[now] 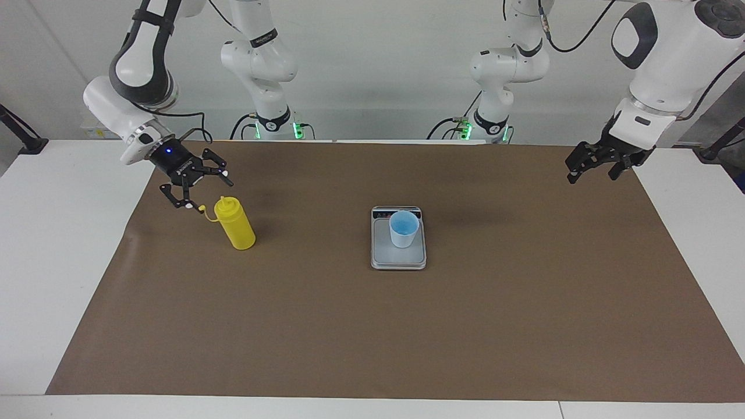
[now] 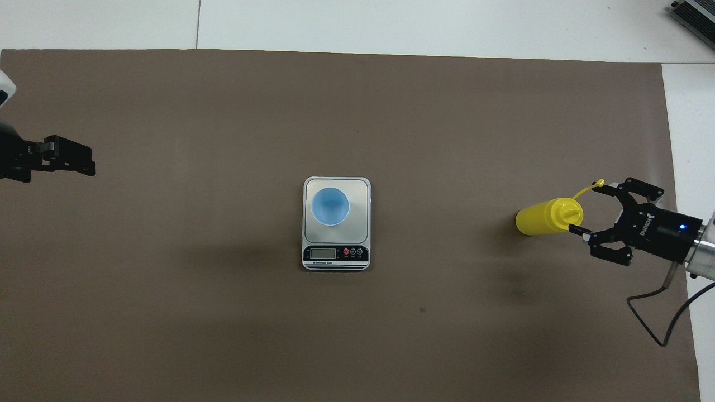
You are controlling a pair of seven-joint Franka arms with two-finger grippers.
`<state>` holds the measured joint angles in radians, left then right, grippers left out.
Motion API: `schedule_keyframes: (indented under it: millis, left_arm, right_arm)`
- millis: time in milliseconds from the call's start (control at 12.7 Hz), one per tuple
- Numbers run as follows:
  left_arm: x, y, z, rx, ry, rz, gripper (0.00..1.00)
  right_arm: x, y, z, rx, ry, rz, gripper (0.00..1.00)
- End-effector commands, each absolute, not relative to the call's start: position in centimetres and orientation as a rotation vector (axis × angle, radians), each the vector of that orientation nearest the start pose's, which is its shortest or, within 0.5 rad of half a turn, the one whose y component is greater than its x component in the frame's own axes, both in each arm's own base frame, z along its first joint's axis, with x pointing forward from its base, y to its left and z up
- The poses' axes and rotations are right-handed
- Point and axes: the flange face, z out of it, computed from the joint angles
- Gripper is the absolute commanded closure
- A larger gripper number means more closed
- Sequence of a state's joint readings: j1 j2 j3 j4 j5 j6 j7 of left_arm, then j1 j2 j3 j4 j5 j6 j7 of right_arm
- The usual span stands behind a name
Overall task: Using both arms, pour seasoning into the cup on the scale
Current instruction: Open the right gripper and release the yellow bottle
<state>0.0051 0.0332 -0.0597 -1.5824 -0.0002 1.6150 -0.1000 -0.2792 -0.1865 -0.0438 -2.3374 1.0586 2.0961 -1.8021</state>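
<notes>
The seasoning, a yellow squeeze bottle (image 1: 234,226) (image 2: 544,218), stands upright on the brown mat toward the right arm's end of the table. Its small cap (image 1: 202,208) hangs on its tether. My right gripper (image 1: 206,194) (image 2: 586,207) hovers open beside the bottle's top, holding nothing but with one finger still touching the cap. The light blue cup (image 1: 403,228) (image 2: 329,206) stands on the silver scale (image 1: 384,256) (image 2: 362,192) at the middle of the mat. My left gripper (image 1: 591,173) (image 2: 84,162) waits open and empty over the mat's edge at the left arm's end.
A brown mat (image 1: 372,337) covers most of the white table (image 1: 52,233). Two more white arms (image 1: 262,64) stand at the robots' edge of the table, away from the objects. The scale's display strip (image 2: 335,254) faces the robots.
</notes>
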Motion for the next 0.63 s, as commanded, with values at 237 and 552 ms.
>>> schedule_keyframes:
  millis: [237, 552]
  left_arm:
    - [56.1, -2.9, 60.6, -3.156, -0.093, 0.012, 0.00]
    - [56.1, -2.8, 60.6, -3.156, -0.095, 0.012, 0.00]
  right_arm:
    - [48.5, -10.3, 47.1, -2.468, -0.965, -0.741, 0.00]
    - [50.5, -7.0, 50.1, -2.702, -0.797, -0.529, 0.00]
